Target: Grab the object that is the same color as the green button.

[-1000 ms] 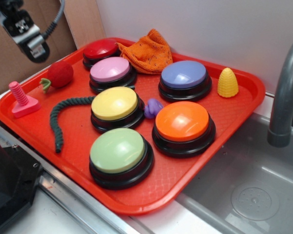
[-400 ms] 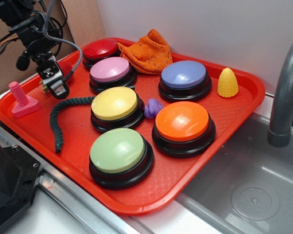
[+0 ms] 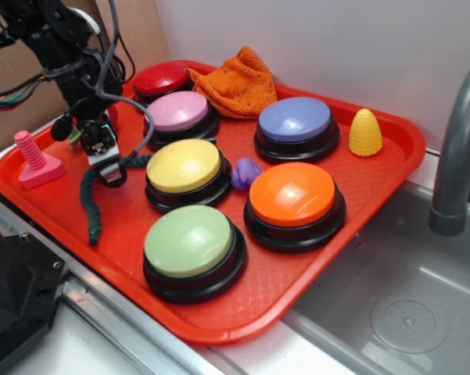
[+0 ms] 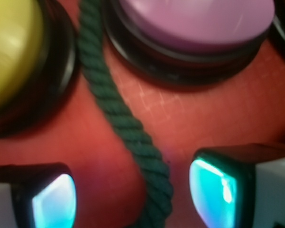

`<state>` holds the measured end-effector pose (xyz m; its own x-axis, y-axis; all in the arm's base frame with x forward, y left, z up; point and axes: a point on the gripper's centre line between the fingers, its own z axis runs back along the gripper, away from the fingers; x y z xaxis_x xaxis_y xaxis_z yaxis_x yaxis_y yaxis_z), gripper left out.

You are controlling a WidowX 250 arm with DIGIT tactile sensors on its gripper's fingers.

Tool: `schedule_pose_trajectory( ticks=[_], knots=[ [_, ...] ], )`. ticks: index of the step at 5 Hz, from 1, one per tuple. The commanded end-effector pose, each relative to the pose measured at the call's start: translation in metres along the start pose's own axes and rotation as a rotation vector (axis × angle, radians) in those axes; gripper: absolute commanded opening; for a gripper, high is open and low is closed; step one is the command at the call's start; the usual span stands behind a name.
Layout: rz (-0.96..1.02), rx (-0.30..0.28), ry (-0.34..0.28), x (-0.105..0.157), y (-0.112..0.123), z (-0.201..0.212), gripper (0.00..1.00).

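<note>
On the red tray (image 3: 352, 187), the dark green rope (image 3: 92, 205) curves just left of the yellow button (image 3: 183, 166). The hand (image 3: 109, 166) hangs over its upper stretch, fingers (image 4: 52, 202) spread wide either side, gripping nothing. The green button (image 3: 188, 241) sits in front of the yellow button.

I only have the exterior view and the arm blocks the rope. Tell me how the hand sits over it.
Observer: In the wrist view the hand is open, with the dark green rope running up between its two fingers.
Operator: Confirm neither finger is touching it.
Observer: Red tray shows on both sides of the rope, so the fingers are apart from it.
Operator: Say what lies ahead of the hand.
Observer: The rope passes between the yellow button and the pink button, close to both black bases.
Operator: Note the green button.
Observer: It is outside the wrist view; your view shows it at the tray's near edge.
</note>
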<state>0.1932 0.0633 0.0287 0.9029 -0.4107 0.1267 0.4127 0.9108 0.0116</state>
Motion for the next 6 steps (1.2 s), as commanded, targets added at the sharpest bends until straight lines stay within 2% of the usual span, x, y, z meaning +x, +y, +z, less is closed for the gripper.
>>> schedule_pose_trajectory(
  ticks=[1, 2, 3, 4, 5, 6],
  knots=[
    [0.010, 0.022, -0.009, 0.003, 0.004, -0.007, 1.00],
    [0.025, 0.035, 0.003, 0.000, 0.005, -0.008, 0.13],
    [0.052, 0.023, -0.006, 0.000, 0.006, -0.008, 0.00],
    [0.062, 0.025, -0.004, 0.000, 0.007, -0.008, 0.00],
    [0.074, 0.061, 0.002, 0.000, 0.006, -0.005, 0.00],
    [0.105, 0.122, 0.028, 0.002, 0.003, 0.006, 0.00]
  ],
)
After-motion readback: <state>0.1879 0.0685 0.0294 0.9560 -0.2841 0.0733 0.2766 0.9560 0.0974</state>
